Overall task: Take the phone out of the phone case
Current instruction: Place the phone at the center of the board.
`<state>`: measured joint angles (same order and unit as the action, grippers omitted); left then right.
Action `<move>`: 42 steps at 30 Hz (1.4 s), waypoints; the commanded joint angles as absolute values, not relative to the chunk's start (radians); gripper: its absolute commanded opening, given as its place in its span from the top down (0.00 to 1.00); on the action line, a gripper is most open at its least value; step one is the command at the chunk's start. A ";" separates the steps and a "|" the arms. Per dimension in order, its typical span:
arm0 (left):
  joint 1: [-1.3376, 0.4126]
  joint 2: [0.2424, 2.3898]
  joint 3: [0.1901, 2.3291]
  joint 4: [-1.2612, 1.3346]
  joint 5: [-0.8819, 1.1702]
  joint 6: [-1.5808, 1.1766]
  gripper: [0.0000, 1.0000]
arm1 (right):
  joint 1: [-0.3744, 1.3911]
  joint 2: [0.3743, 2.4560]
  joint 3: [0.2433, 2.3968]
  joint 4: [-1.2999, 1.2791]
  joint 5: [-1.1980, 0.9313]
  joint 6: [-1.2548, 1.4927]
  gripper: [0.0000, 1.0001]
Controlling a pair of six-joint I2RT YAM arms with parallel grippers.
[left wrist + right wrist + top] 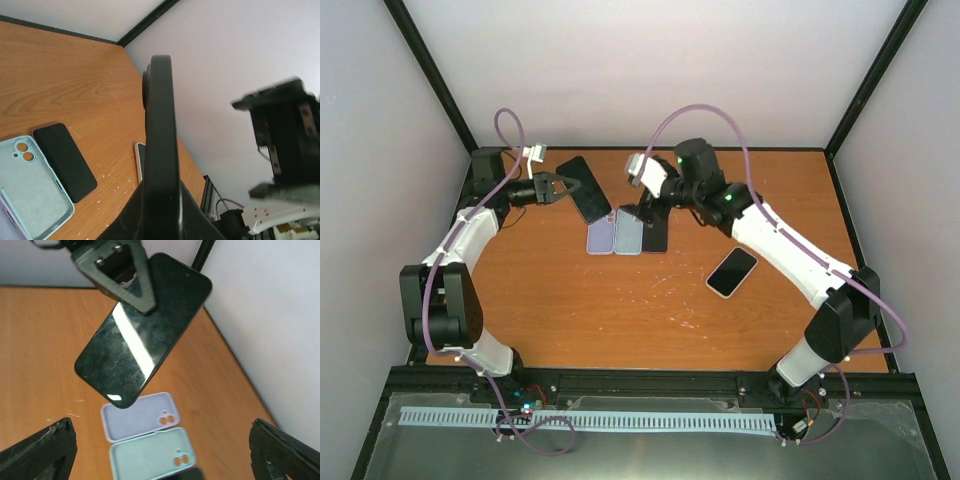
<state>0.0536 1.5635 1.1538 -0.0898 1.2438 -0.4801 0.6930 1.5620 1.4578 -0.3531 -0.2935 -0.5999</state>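
My left gripper is shut on a black phone and holds it in the air above the back of the table, left of centre. In the left wrist view the phone stands edge-on between the fingers, with a camera bump near its top. The right wrist view shows its glossy screen, pinched at the top end by the left fingers. I cannot tell whether a phone case is on it. My right gripper is open and empty. It hangs just right of the held phone, above the cases on the table.
A lilac empty case, a light blue empty case and a black phone lie side by side mid-table. A white-rimmed phone lies to their right. Walls close in the table on three sides.
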 commanded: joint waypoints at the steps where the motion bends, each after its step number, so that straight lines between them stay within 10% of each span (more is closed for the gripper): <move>1: 0.016 1.530 1.211 -0.097 1.336 -0.261 0.99 | 0.588 1.641 1.549 -0.569 -0.650 -0.307 0.09; 23: -0.136 1.520 1.249 -0.056 1.444 -0.077 0.99 | 0.518 1.737 1.581 -0.498 -0.999 -0.075 0.36; 42: -0.169 1.574 1.297 -0.132 1.357 -0.067 0.84 | 0.505 1.730 1.548 -0.447 -1.021 0.004 0.97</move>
